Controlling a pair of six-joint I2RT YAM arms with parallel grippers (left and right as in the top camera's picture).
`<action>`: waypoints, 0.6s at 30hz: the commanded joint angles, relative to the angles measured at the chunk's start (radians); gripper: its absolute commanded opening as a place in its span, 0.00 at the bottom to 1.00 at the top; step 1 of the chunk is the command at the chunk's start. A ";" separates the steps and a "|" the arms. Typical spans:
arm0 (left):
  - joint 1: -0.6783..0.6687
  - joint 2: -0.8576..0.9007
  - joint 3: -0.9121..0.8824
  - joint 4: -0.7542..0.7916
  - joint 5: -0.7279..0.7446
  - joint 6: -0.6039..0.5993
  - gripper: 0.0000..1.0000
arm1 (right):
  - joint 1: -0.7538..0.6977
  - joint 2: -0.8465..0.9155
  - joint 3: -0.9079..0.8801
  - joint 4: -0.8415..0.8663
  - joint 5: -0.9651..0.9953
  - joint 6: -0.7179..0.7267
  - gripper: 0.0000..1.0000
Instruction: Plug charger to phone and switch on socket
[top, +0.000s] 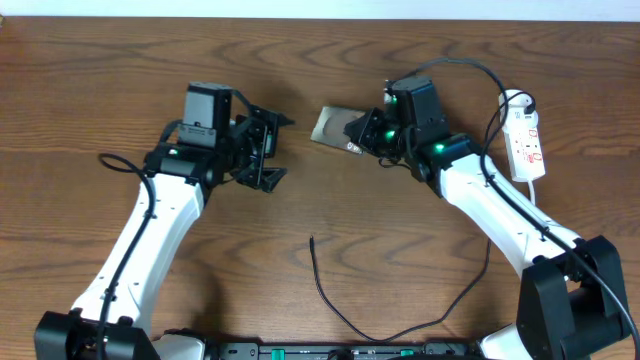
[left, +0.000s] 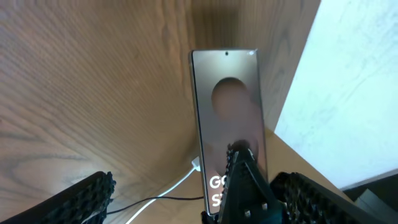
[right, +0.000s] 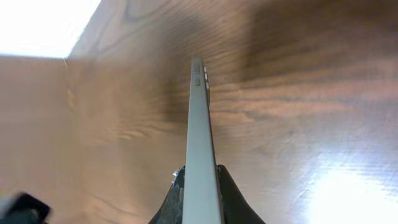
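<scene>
phone (top: 334, 125): pinched in the R end effector (top: 364, 133), mid-worktop toward the far side. Glossy face is turned to the L wrist cam, white lettering partly hidden behind the gripping fingers (can't read it all). Seen edge-on in the R wrist view, side buttons showing.
R end effector: closed on the phone, 2 fingers (right: 231, 190) pressing its 2 faces at the lettered end.
L end effector (top: 279, 150): jaws wide, holding nothing; just left of the phone, facing it, w/ a gap between.
charger (top: 313, 250): black cable lying on the worktop (top: 100, 60), free tip nearer the front, well apart from the phone; not plugged into the phone.
socket (top: 526, 140): white strip w/ red marks, far right, beyond the R arm; switch position can't be told.
</scene>
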 joint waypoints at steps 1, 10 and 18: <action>0.046 -0.014 0.017 0.009 0.053 0.052 0.90 | 0.000 -0.008 0.016 0.027 -0.073 0.331 0.01; 0.132 -0.013 0.017 0.065 0.051 0.051 0.90 | 0.018 -0.008 0.016 0.192 -0.266 0.706 0.01; 0.133 -0.013 0.017 0.179 0.051 -0.013 0.90 | 0.053 -0.008 0.016 0.315 -0.311 0.869 0.01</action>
